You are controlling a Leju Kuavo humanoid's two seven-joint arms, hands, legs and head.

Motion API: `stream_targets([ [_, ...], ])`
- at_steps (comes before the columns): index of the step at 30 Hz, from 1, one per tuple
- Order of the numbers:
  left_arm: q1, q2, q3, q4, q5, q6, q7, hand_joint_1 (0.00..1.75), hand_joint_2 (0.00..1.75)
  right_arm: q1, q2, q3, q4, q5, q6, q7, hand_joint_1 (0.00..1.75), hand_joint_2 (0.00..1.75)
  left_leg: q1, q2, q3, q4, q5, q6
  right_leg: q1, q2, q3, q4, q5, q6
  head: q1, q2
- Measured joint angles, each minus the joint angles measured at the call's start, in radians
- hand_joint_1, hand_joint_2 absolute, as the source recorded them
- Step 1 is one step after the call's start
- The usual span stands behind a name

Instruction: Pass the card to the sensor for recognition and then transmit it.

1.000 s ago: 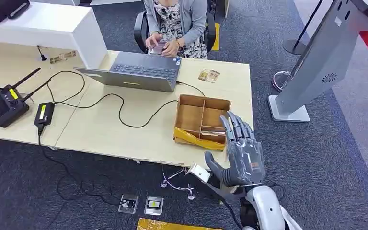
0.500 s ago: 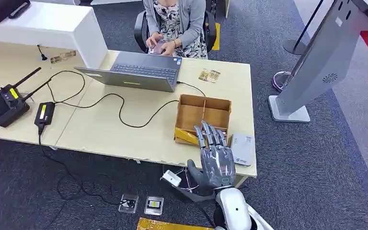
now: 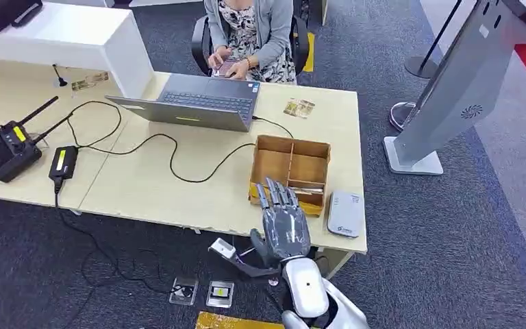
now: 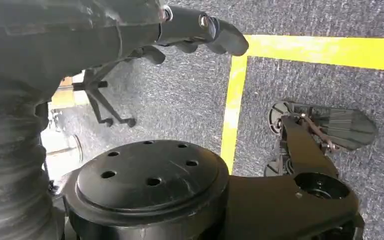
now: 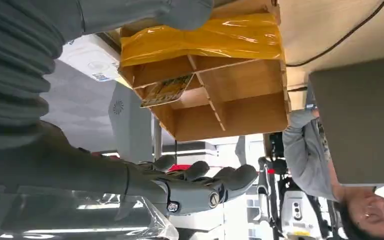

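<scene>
Card: leaning inside a compartment of the wooden box, awaiting pickup.
Right hand: empty, fingers straight and slightly spread, hovering at box's near edge, likely lining up to reach in.
Sensor: grey pad just beside box, handy for scanning.
Left hand: hanging over floor, fingers curled loosely, holding nothing.

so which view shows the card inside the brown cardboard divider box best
The right wrist view: the yellow printed card leans in a compartment of the brown cardboard divider box, clearly exposed. The head view shows a pale sliver; the left wrist view faces the floor.
</scene>
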Motion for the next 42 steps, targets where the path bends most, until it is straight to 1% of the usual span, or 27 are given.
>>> stream_targets([
  [6,0.0,0.001,0.0,0.0,-0.01,-0.021,-0.001,0.0,1.75,-0.02,0.015,0.0,0.045,-0.001,0.0,0.024,0.0,1.75,0.0,0.0,0.0,0.0,0.0,0.0,0.0,0.0,0.0,0.0,0.0,0.0,0.0,0.0],
  [10,0.0,0.007,0.0,0.0,-0.022,-0.05,-0.01,0.0,1.75,-0.036,0.015,-0.003,0.068,-0.005,-0.001,0.047,0.0,1.75,0.0,0.0,0.0,0.0,0.0,0.0,0.0,0.0,0.0,0.0,0.0,0.0,0.0,0.0],
  [17,0.0,0.016,-0.002,0.001,-0.053,-0.081,-0.024,0.0,1.75,-0.071,0.006,-0.021,0.091,0.04,-0.002,0.086,0.0,1.75,0.0,0.0,0.0,0.0,0.0,0.0,0.0,0.0,0.0,0.0,0.0,0.0,0.0,0.0],
  [24,0.0,0.024,-0.003,0.002,-0.066,-0.091,-0.026,0.0,1.75,-0.088,-0.004,-0.047,0.111,0.04,-0.001,0.095,0.0,1.75,0.0,0.0,0.0,0.0,0.0,0.0,0.0,0.0,0.0,0.0,0.0,0.0,0.0,0.0],
  [42,0.0,0.026,-0.004,0.002,-0.095,-0.104,-0.035,0.0,1.75,-0.109,-0.014,-0.068,0.17,0.014,0.01,0.115,0.0,1.75,0.0,0.0,0.0,0.0,0.0,0.0,0.0,0.0,0.0,0.0,0.0,0.0,0.0,0.0],
])
